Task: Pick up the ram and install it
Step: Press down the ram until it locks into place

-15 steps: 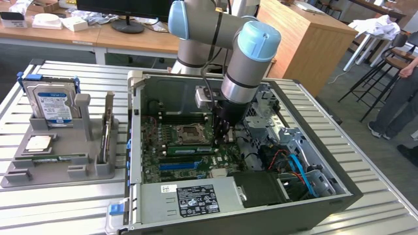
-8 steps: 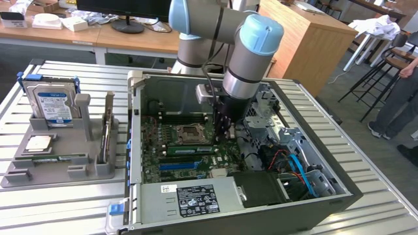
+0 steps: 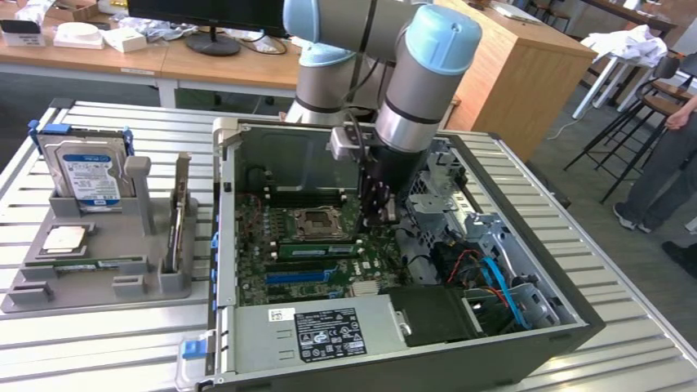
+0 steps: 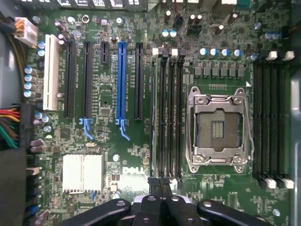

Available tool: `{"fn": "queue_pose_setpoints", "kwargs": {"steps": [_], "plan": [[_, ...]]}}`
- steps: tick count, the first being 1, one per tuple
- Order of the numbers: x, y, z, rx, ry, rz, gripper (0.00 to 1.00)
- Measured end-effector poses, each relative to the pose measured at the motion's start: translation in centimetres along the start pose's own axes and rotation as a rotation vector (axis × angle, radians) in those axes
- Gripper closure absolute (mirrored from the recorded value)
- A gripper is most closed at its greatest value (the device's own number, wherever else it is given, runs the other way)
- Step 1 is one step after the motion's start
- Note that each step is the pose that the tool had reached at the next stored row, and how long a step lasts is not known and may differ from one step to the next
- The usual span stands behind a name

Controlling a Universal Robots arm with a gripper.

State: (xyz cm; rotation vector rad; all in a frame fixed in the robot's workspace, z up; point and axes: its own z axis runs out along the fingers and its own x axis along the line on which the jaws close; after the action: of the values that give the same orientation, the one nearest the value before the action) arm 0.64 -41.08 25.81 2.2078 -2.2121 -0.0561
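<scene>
Pincer tips pressed together, gripping nothing, above green motherboard. One long green ram stick seated edge-up in outermost of four black slots beside one empty silver processor socket.

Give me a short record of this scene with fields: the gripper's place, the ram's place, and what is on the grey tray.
gripper: inside the open computer case, over the motherboard
ram: at a memory slot beside the empty processor socket; cannot tell if fully seated
grey tray: holds the hard drive and the silver processor chip
</scene>
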Motion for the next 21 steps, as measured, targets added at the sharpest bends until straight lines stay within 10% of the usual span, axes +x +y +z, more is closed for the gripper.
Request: {"fn": "queue_pose_setpoints", "kwargs": {"steps": [11,21], "plan": [[0.0,0.18,-0.91,-0.0001,0.0,0.0,0.9],[0.0,3.7,-0.69,0.0,-0.0002,0.0,0.9]]}}
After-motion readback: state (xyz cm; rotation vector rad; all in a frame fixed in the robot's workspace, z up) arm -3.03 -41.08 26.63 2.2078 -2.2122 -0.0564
